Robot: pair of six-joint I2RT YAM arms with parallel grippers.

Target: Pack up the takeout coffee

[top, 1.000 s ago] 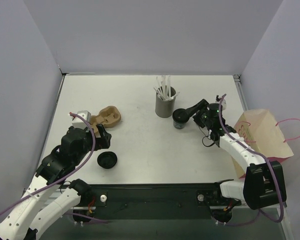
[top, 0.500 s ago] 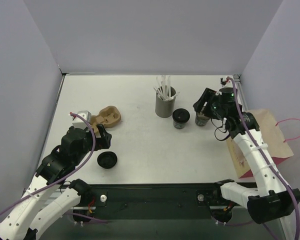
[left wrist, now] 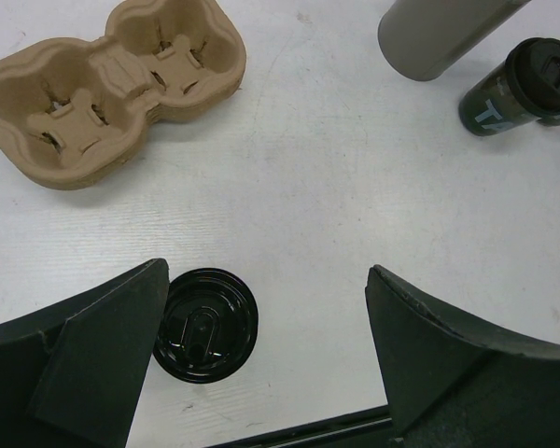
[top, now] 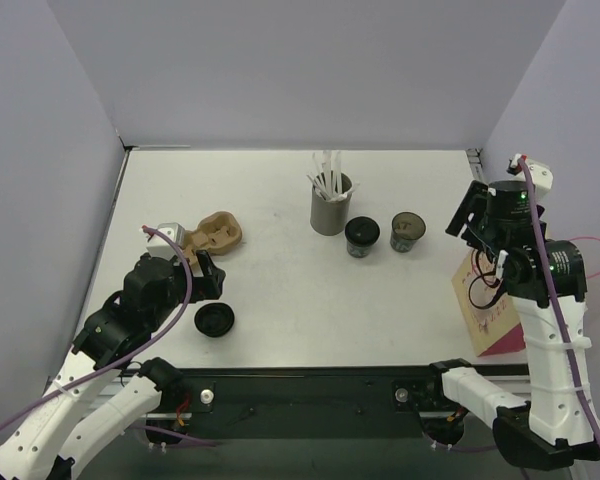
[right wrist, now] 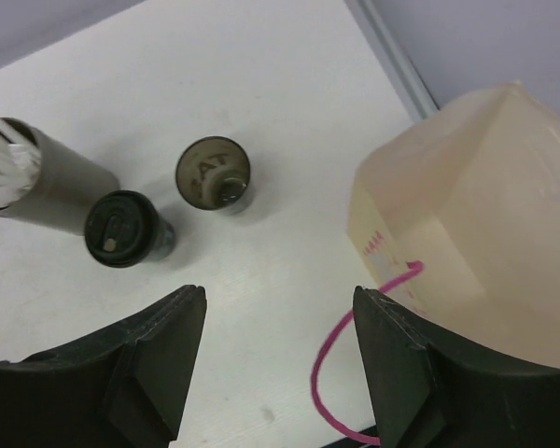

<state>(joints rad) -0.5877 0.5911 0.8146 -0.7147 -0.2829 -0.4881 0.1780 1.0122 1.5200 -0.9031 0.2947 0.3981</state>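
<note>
- The lidded takeout coffee cup (top: 362, 237) stands upright on the worktop (top: 270, 200), its long axis vertical and its black lid facing up. It is just right of the grey straw holder (top: 330, 212).
- The open takeout cup (top: 406, 231) stands upright just to its right, mouth up. The two are close, but a gap shows between them.
- In the left wrist view the lidded cup looks tilted, probably only from the camera's angle. Pale letters show on its dark green wall.
- The right tool (right wrist: 275, 369) has its fingers parted with nothing between them. It hangs high at the worktop's right edge, above the paper bag (right wrist: 476, 233) and its pink handle (right wrist: 331, 373).
- The left tool (left wrist: 271, 373) is spread wide and grips nothing. It sits above the loose black lid (left wrist: 205, 324), near the pulp drink carrier (left wrist: 112, 89).
- A second ago the right tool lay low beside the lidded cup. Half a second ago it was already lifted clear above the open cup, and it has since drawn back to the right.
- The lidded cup, the lid, the carrier and the left arm have not moved.
</note>
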